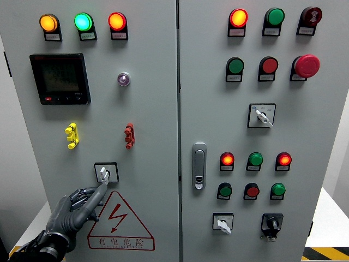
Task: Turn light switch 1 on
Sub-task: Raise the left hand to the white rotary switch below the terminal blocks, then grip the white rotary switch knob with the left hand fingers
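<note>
A small rotary switch (104, 173) with a white lever sits in a black square frame on the left cabinet door, low and left of the middle. My left hand (73, 210), dark grey, reaches up from the lower left. Its thumb is stretched out and its tip touches the underside of the lever; the other fingers are curled in. Nothing is grasped. The right arm does not show.
Above the switch are a yellow toggle (71, 135), a red toggle (129, 135), a black meter (60, 78) and three lit lamps. A red warning triangle (119, 219) lies below. The right door carries a handle (199, 165), lamps, push buttons and more rotary switches.
</note>
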`<state>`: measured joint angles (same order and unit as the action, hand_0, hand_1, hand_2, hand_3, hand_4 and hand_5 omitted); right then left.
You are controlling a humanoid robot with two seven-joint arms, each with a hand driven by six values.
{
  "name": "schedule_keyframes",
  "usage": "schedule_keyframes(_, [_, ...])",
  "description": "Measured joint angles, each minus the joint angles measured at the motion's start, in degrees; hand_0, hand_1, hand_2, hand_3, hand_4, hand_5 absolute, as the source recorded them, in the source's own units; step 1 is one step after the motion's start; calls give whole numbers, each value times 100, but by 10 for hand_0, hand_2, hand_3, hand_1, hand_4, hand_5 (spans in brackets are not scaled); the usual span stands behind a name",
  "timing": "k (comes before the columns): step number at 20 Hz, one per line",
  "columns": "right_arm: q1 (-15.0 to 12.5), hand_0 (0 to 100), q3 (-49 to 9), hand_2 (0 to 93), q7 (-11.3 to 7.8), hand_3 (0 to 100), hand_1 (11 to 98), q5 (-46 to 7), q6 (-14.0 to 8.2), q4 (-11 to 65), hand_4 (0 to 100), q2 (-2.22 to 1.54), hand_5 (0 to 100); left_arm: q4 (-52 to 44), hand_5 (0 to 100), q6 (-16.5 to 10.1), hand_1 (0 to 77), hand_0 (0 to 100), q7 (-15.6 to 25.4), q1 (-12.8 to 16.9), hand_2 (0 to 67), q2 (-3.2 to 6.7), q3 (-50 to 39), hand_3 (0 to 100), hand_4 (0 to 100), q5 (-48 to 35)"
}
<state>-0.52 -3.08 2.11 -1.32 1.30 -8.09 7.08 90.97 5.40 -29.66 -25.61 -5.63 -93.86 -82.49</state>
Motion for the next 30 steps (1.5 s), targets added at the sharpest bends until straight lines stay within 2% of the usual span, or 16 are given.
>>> schedule_keyframes(5, [-1,0,0,0,0,199,200,0,0,3,195,0,104,25,722,168,643,0,-16,-75,453,-18,48,772,960,0])
schedule_keyframes(10, [0,0,0,0,0,199,201,0,0,3,195,2,104,36,737,474,654,0,-58,-121,462,-26,137,789,973,-1])
schedule_keyframes(26, [0,0,0,0,0,199,199,0,2,3,195,-1,104,96,753,515,661,0,-311,-302,481,-69,144,806,984,-5])
schedule_keyframes(30, [0,0,0,0,0,199,202,0,2,1,195,0,104,98,752,541,658,0,-412,-447,486,-66,149,806,986,-11])
